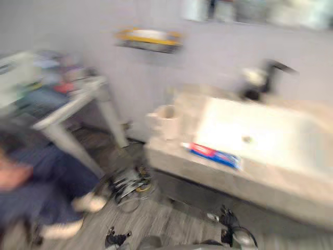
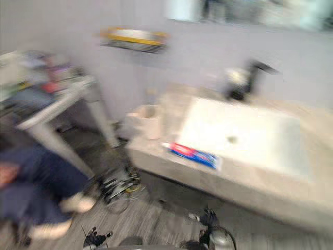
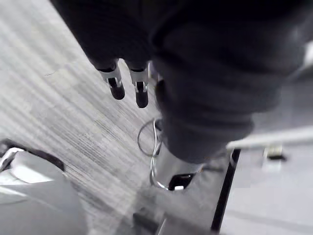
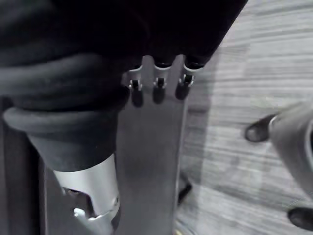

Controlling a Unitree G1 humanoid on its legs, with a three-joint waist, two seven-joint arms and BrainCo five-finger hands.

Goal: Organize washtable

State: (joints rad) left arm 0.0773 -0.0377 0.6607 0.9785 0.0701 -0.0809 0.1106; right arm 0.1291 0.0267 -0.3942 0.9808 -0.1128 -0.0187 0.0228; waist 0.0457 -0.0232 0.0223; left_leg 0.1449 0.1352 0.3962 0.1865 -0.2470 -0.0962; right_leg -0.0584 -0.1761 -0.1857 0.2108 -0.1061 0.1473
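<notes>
Black fingers hang slack and empty on our left hand and right hand, low over the floor. On the washtable, the toothpaste tube lies near the front edge; a clumsy reach could sweep it off.

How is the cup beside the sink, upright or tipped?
Upright: the cup stands on its base, its open rim facing up.

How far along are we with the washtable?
Nothing looks done: the toothpaste tube lies at the front of the washtable, the cup stands left of the sink. Nothing in hand: left hand and right hand hang empty above the floor. All tidying remains.
</notes>
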